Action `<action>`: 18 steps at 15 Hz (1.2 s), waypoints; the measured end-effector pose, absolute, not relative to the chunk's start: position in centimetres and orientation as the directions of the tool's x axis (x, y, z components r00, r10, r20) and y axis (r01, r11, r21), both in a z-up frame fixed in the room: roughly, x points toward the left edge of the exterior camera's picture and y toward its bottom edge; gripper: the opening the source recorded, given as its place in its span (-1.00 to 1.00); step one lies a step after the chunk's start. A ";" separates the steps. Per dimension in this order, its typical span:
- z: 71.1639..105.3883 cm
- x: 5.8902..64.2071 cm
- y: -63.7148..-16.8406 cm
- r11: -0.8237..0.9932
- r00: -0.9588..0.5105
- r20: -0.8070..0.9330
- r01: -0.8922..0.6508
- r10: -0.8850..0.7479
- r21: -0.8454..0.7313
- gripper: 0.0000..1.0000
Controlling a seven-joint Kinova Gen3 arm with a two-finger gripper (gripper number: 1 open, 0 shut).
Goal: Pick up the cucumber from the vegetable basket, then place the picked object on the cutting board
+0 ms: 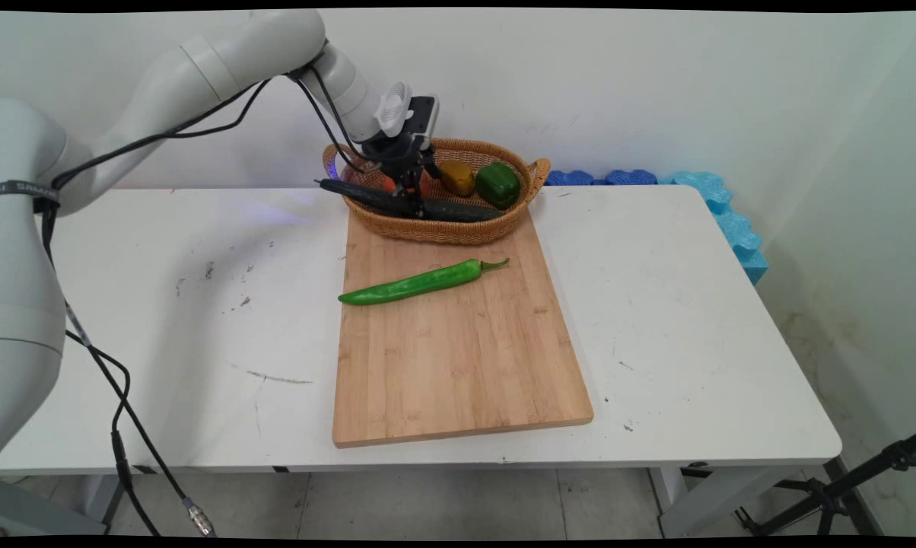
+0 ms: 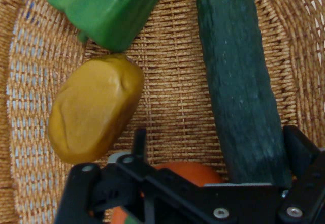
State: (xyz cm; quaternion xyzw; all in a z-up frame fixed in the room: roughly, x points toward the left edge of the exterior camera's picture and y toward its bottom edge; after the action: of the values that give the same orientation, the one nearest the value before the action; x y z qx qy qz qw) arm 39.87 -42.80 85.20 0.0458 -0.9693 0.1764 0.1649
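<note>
You see a white, rounded-link arm (image 1: 222,61) with black cables (image 1: 108,380) trailing along it, and a black gripper (image 1: 411,199) whose linkage carries small silver screws (image 2: 221,213).

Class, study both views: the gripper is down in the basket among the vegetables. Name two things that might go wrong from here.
1. The eggplant overhangs the basket rim, so a nudge might tip it out.
2. The gripper sits close to the orange vegetable and the potato, so it might bump either.
</note>
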 end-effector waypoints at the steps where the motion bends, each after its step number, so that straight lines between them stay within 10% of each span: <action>1: 85.0 39.8 -43.0 0.935 -0.942 0.333 -0.144 -0.029 -0.324 1.00; 2: 84.8 39.8 -43.1 0.937 -0.943 0.331 -0.140 -0.027 -0.321 -1.00; 18: 87.9 40.0 -42.5 0.936 -0.939 0.344 -0.125 -0.005 -0.328 -1.00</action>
State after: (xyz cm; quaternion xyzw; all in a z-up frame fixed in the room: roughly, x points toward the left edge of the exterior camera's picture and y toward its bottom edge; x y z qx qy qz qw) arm 39.96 -42.49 87.90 0.0336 -0.9689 0.1752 0.1713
